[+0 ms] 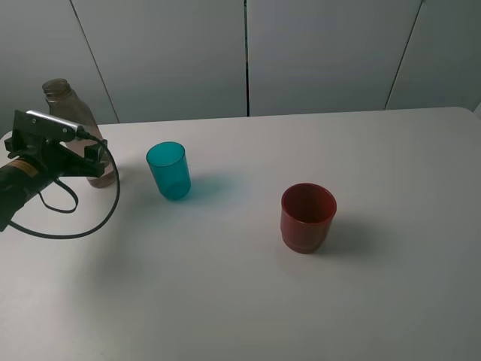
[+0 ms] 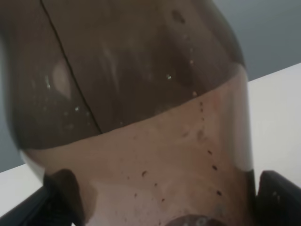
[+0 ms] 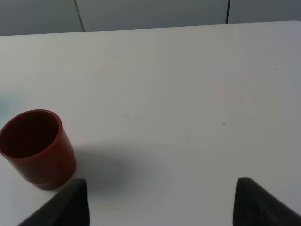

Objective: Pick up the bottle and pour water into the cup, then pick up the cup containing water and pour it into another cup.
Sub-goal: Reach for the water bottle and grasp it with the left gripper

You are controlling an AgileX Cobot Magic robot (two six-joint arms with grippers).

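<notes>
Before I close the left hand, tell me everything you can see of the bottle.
The bottle is tall, slim, see-through smoky brown plastic with a narrow uncapped neck. It stands upright at the far left of the table, left of the teal cup. Small droplets or specks dot its wall. The left hand straddles its lower body with open jaws, one finger on either side. Contact cannot be told, nor any water level.

A white table (image 1: 391, 301) carries three upright items: a smoky brown bottle (image 1: 75, 113) at the far left, a teal cup (image 1: 168, 171) nearby, and a red-brown cup (image 1: 307, 218) near the middle.
</notes>
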